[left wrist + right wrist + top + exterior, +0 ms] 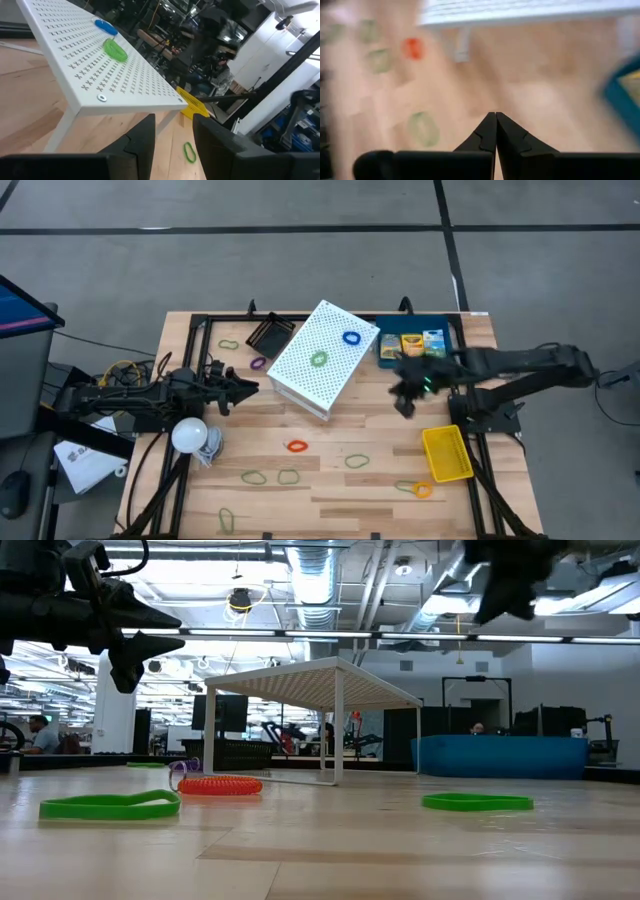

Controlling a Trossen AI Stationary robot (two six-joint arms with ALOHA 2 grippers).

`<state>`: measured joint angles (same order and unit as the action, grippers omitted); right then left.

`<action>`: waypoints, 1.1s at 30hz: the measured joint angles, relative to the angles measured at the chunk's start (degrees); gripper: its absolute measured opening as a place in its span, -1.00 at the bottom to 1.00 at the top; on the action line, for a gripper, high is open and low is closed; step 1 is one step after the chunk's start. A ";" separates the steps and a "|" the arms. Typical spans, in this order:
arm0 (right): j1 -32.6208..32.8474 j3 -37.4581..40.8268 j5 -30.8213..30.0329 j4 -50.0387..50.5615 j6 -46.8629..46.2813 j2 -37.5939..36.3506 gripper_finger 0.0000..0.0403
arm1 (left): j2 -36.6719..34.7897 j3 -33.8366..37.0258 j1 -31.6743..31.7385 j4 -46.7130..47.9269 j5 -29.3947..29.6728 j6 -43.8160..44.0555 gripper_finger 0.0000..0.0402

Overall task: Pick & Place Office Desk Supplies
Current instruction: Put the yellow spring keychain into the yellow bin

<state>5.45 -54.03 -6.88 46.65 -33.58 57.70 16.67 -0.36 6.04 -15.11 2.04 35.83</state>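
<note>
A white perforated shelf (pixel 322 358) stands on its legs mid-table, with a blue band (pixel 351 338) and a green band (pixel 319 359) lying on top. The blue tray (pixel 446 338) at the far edge holds the crayon packs (pixel 411 345). The black tray (pixel 268 335) sits left of the shelf and the yellow tray (pixel 447 453) near the right edge. Green loops (pixel 253 477) and an orange loop (pixel 297 446) lie flat on the wood. My left gripper (pixel 245 387) hovers open left of the shelf. My right gripper (pixel 405 395) hangs shut above bare wood, right of the shelf.
A white bulb-like object (pixel 190 435) lies near the left arm, with cables and papers beyond the table's left edge. A purple loop (pixel 258 363) lies by the shelf's left corner. More loops are scattered along the near edge (pixel 422 490). Bare wood lies between shelf and yellow tray.
</note>
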 joint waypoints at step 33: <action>30.62 27.53 -17.43 -51.86 -12.99 -13.91 -1.00 | 0.00 0.00 0.02 -5.95 -6.55 3.02 -0.37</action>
<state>36.07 -26.50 -24.32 -5.21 -46.57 43.79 16.67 -0.36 6.07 -21.06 -4.51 38.85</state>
